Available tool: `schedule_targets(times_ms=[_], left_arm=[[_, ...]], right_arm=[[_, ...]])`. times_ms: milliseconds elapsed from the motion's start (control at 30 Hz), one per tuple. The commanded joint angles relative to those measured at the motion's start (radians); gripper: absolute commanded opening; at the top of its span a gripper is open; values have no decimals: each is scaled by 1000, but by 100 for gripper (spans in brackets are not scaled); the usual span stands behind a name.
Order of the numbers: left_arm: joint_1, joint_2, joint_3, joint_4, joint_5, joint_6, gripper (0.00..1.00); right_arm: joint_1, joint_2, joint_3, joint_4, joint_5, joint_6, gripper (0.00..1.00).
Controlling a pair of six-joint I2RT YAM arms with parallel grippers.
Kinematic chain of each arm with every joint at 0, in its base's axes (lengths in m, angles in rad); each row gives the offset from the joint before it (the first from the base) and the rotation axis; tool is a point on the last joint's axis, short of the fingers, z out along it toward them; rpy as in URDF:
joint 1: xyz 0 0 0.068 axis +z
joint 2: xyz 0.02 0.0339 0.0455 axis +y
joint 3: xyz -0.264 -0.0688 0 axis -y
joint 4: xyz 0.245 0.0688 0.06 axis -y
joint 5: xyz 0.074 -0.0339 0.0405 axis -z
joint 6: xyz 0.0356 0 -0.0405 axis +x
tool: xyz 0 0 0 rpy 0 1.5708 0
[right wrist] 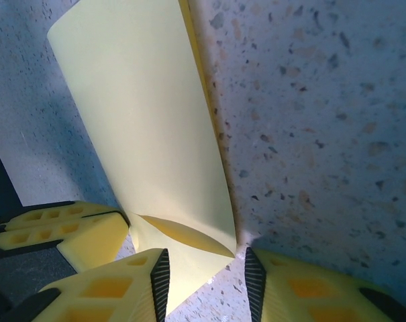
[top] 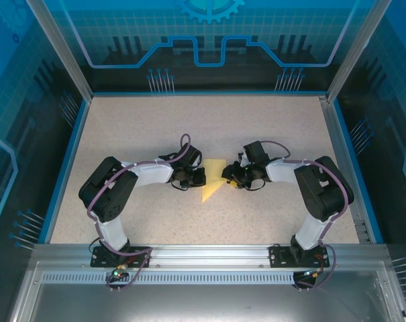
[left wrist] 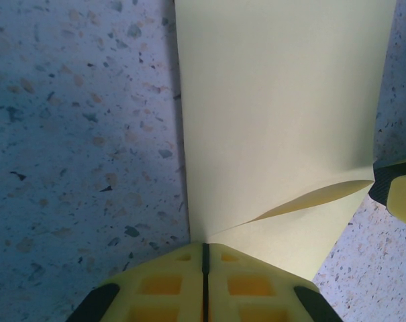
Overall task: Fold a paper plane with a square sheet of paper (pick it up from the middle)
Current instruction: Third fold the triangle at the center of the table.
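Note:
The square sheet of paper (top: pixel 212 181) lies folded over on the table between my two grippers, pale yellow with a pointed near end. In the left wrist view the sheet (left wrist: pixel 276 121) has an upper layer that bows up, and its edges run into the tips of my left gripper (left wrist: pixel 205 247), whose jaws are shut on it. My right gripper (right wrist: pixel 207 278) stands open, its ribbed pads on either side of the sheet's corner (right wrist: pixel 149 121). From above, the left gripper (top: pixel 201 176) and the right gripper (top: pixel 228 176) face each other across the paper. A paper plane is out of view.
The speckled table (top: pixel 156 121) has a raised blue rim (top: pixel 67 161) on its sides and an aluminium rail (top: pixel 203 251) along the near edge, where both arm bases are bolted. One finger of the right gripper (left wrist: pixel 398 194) shows close beside the paper.

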Motion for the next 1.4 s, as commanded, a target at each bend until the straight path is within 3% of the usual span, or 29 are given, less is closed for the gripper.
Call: schedule_targets(times_ms=[0,667,1067,1367], left_arm=[[6,-11,-25,-22,-20,-1,8],[5,-17,-22,-28,-22,1,8],[7,-60,-12,-29,-13,-8,9],[5,-96,-4,-49,-33,-18,14]], right_arm=[[18,23,8,12,-12,15,37],[23,-11,4,60,-28,14,35],[22,28,64,22,-139,-169,32],[16,58,75,22,-216,-281,40]])
